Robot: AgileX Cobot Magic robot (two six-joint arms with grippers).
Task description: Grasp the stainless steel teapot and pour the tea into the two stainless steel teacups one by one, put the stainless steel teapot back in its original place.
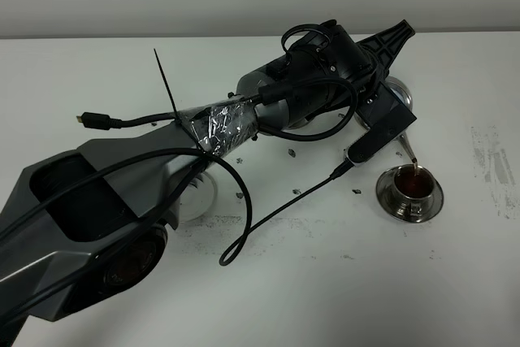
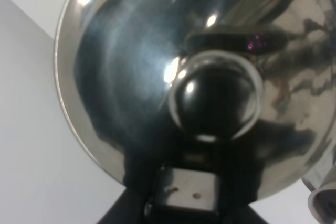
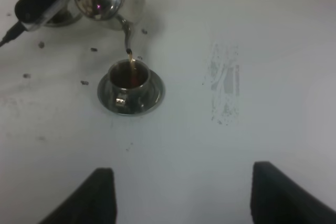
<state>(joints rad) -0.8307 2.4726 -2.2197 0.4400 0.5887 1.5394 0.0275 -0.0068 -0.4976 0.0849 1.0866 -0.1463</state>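
My left gripper (image 1: 394,46) reaches across to the right and is shut on the stainless steel teapot (image 1: 400,95), holding it tilted above the table. The teapot's lid and knob (image 2: 215,98) fill the left wrist view. Its thin spout (image 3: 126,35) points down, and a brown stream of tea falls into a steel teacup (image 1: 410,186) on its saucer (image 3: 152,95). That cup (image 3: 129,77) holds brown tea. A second steel piece (image 1: 305,122), mostly hidden under the left arm, may be the other cup. My right gripper (image 3: 191,198) is open and empty, hovering well short of the cup.
A pale round disc (image 1: 199,193) lies partly hidden under the left arm. Loose black cables (image 1: 244,225) hang from that arm over the table. Small dark specks and a scuffed patch (image 3: 226,85) mark the white tabletop to the right of the cup.
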